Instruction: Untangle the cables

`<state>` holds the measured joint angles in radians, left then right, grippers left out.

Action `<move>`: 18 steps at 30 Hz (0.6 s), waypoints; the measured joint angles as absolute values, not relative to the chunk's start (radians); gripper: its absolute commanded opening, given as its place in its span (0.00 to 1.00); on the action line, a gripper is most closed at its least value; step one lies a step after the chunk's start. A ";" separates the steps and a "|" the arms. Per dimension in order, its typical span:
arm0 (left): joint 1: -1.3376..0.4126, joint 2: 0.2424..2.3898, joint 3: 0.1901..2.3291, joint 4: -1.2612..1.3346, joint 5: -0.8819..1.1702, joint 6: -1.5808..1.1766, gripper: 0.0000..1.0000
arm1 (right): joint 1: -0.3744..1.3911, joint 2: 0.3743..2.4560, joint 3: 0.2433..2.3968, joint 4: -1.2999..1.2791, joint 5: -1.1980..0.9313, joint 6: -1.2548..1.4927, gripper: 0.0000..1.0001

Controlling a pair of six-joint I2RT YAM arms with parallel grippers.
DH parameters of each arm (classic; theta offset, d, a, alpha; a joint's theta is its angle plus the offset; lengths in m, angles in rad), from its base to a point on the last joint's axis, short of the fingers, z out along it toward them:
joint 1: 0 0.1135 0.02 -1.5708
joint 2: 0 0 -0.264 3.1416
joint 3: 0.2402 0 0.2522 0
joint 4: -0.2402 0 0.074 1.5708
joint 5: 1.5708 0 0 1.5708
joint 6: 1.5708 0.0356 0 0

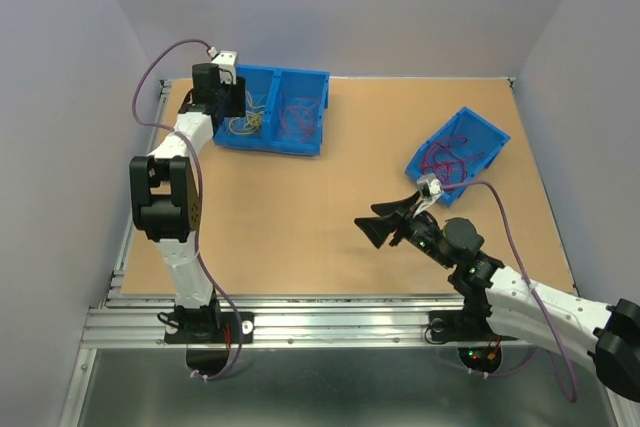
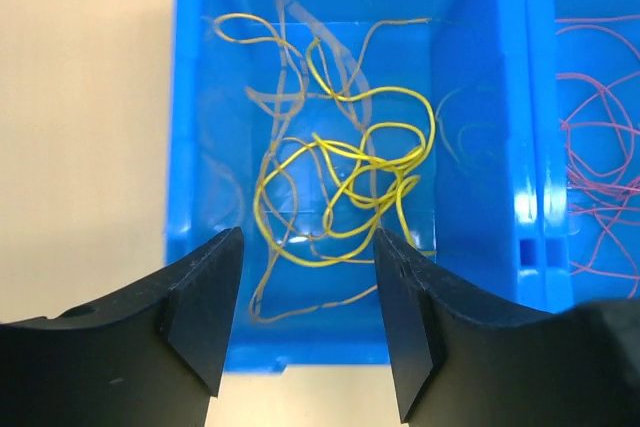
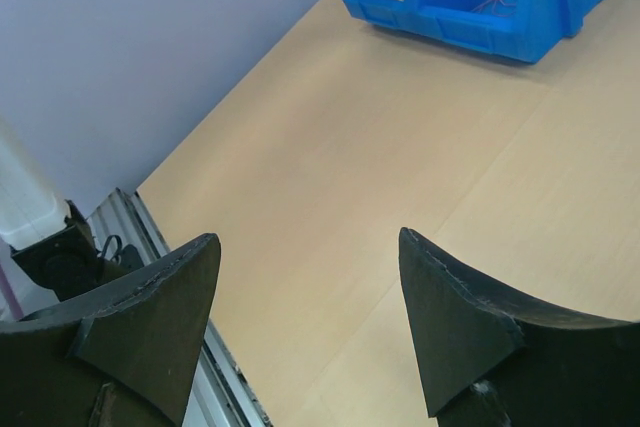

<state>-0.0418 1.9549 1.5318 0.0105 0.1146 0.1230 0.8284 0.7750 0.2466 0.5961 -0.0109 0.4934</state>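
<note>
Left jaws stand apart with nothing between them, hanging right over the left bin (image 2: 195, 97). Below the gap lie the yellow cables (image 2: 345, 182): hair-thin wire looped over itself again and again, a loose knot in the middle of the bin floor, with a few paler orange strands (image 2: 285, 97) threaded through and trailing toward the back wall. Just to the side, in the middle bin (image 2: 535, 127) that touches this one, the red cables (image 2: 600, 147) sprawl in wide, overlapping curls.

Right jaws are spread wide too, gripping nothing, only bare counter (image 3: 400, 137) under them. They point across the counter toward the pair of bins at the far side.

From above, the two joined bins sit at the counter's back left, the left arm (image 1: 165, 197) reaching up to them. Well apart on the right, a third bin (image 1: 490, 137) sits at an angle, holding the pink cables (image 1: 447, 159), a tangled scribble of crossing loops, just beyond the right arm's (image 1: 470, 257) wrist.
</note>
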 measured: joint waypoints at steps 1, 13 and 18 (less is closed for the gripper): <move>-0.042 1.935 1.518 0.016 0.106 0.124 0.68 | 0.828 0.776 0.245 0.595 -0.004 0.493 0.79; -0.044 1.447 1.144 0.131 0.138 0.170 0.99 | 0.828 0.777 0.223 0.555 0.147 0.471 0.98; -0.044 1.131 0.827 0.201 0.169 0.191 0.99 | 0.828 0.743 0.210 0.524 0.228 0.448 0.98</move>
<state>-0.0444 1.1305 0.8268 0.2008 0.1692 0.1913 0.8284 0.7433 0.2096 0.5236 0.2279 0.4477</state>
